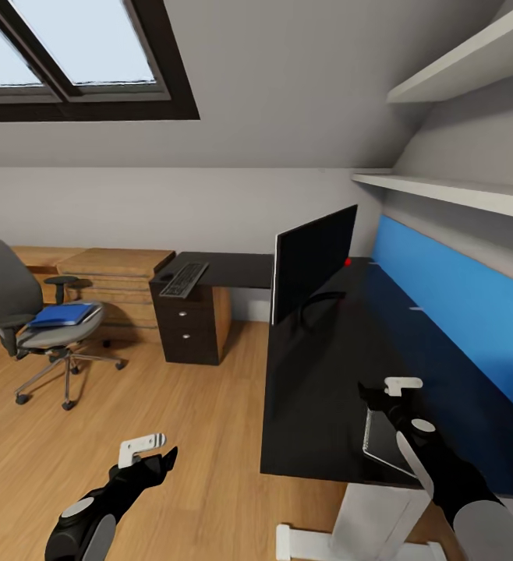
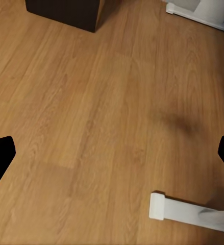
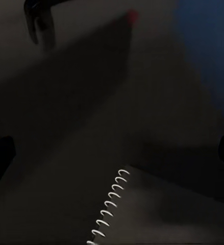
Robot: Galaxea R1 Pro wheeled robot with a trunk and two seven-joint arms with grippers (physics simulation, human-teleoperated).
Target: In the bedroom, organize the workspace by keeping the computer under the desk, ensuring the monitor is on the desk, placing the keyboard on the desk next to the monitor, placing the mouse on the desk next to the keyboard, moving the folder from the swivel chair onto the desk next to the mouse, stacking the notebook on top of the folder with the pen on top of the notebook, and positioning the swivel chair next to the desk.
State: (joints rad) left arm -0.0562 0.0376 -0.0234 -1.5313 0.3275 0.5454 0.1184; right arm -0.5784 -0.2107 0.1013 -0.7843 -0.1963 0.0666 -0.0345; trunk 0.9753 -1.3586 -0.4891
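Risk of shoving the notebook (image 1: 387, 442) off the desk (image 1: 327, 389) front edge with the right gripper (image 1: 377, 389), spread wide and empty above it, while the folder (image 1: 60, 315) waits on the swivel chair (image 1: 22, 312).

Head view bright, evenly lit; daylight from skylight (image 1: 69, 47) at upper left. Soft shadows under swivel chair (image 1: 34, 315); faint blue sheen on glossy bench (image 1: 327, 389). Straight lines staying straight to frame edges. Left wrist view clear, warm; one blurred dark shadow patch on floor (image 2: 91, 127). Right wrist view very dim, murky, soft-focused; notebook (image 3: 157, 209) coil catching only highlight.
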